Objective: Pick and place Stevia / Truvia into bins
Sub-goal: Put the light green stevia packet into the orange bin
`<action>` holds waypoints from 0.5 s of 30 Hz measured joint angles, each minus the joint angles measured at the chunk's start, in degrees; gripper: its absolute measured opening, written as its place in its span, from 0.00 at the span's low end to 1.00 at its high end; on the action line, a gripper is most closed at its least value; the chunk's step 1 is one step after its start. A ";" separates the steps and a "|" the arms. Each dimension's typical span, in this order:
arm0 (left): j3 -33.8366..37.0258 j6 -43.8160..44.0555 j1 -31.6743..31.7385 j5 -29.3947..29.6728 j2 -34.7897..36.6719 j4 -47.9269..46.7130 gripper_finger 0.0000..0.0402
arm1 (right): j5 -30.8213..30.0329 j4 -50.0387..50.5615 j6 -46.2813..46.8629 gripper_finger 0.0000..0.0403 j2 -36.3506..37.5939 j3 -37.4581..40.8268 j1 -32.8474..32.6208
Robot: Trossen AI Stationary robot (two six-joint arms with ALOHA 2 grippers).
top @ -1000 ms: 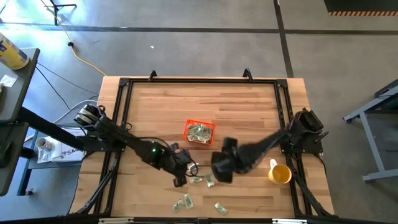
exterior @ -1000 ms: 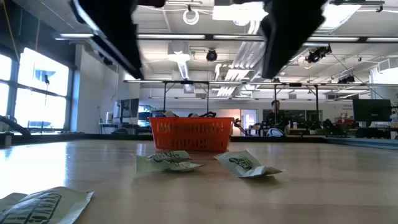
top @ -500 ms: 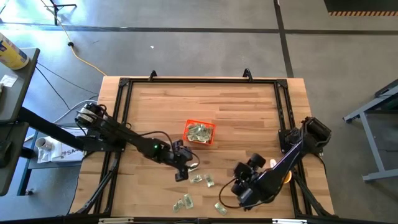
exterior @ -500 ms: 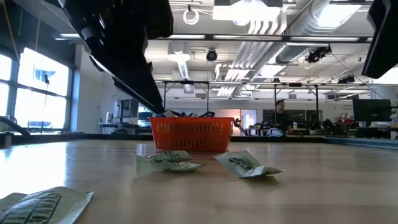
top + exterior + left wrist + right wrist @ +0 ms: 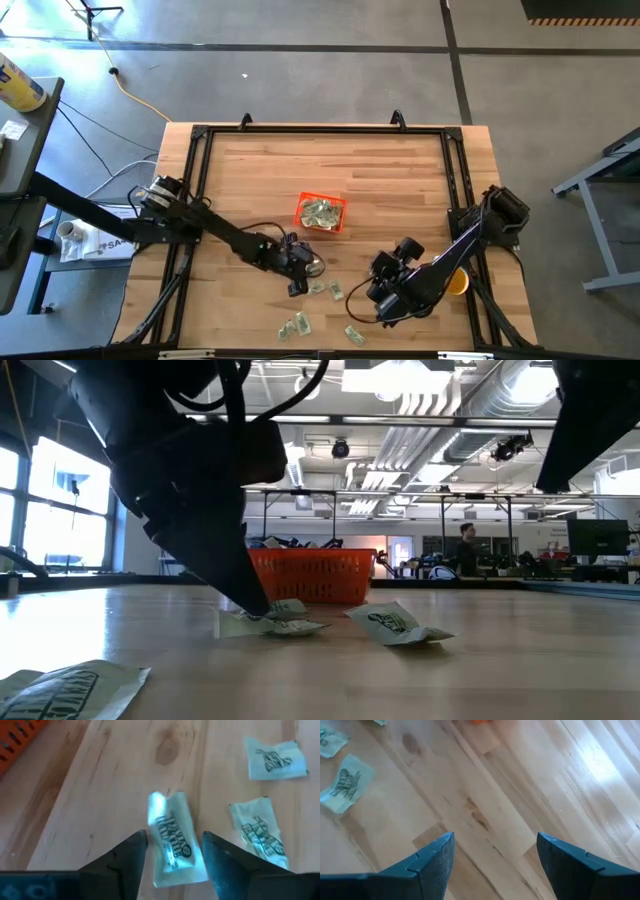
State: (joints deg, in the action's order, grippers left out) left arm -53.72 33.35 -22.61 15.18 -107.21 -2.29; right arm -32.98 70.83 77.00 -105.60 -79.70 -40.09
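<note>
We note the L gripper [image 5: 297, 287] low at the table, just on the near-left side of the bin [image 5: 320, 213]. In the L wrist view its fingers [image 5: 125, 862] stand part-open astride one sachet [image 5: 172, 840], one finger each side; we cannot tell if they touch it. The sachet lies flat on the wood. Low view: the L fingertips reach down to that sachet [image 5: 270, 622], in front of the bin [image 5: 312, 574].

Bin sits mid-table and holds several sachets [image 5: 320, 212]. More sachets lie loose near of the bin: two [image 5: 328, 290] just beside the L gripper, three others [image 5: 294, 325] nearer the front edge. Two further ones [image 5: 260, 827] show in the L wrist view beside the straddled one.

R gripper [image 5: 385, 305] sits to the near-right of the bin, close to the loose sachets. Its fingers [image 5: 432, 862] stand wide apart over bare wood, holding nothing. A yellow cup [image 5: 457, 281] stands right of the bin, partly hidden by the R arm.
</note>
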 joint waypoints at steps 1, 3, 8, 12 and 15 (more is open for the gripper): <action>-0.11 0.14 0.00 0.82 -0.31 -0.12 0.56 | 0.03 0.10 0.00 0.68 -0.02 0.00 0.32; -0.13 0.08 -0.02 2.11 -0.38 -0.35 0.49 | -0.15 0.10 0.01 0.68 0.07 0.00 0.80; -0.03 -3.67 0.00 4.76 0.43 -1.55 0.21 | -3.77 -1.13 -1.24 0.66 2.50 -0.02 1.97; 0.22 -5.99 0.25 5.41 2.32 -3.13 0.08 | -6.11 -0.87 -3.30 0.62 5.14 -0.02 3.95; -2.16 -6.34 0.67 4.35 4.93 -6.14 0.11 | -8.04 -0.70 -4.52 0.58 7.30 -0.02 5.58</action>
State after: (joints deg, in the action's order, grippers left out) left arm -55.88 27.00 -21.94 19.54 -102.28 -8.43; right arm -41.02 70.12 72.48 -98.30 -79.72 -34.51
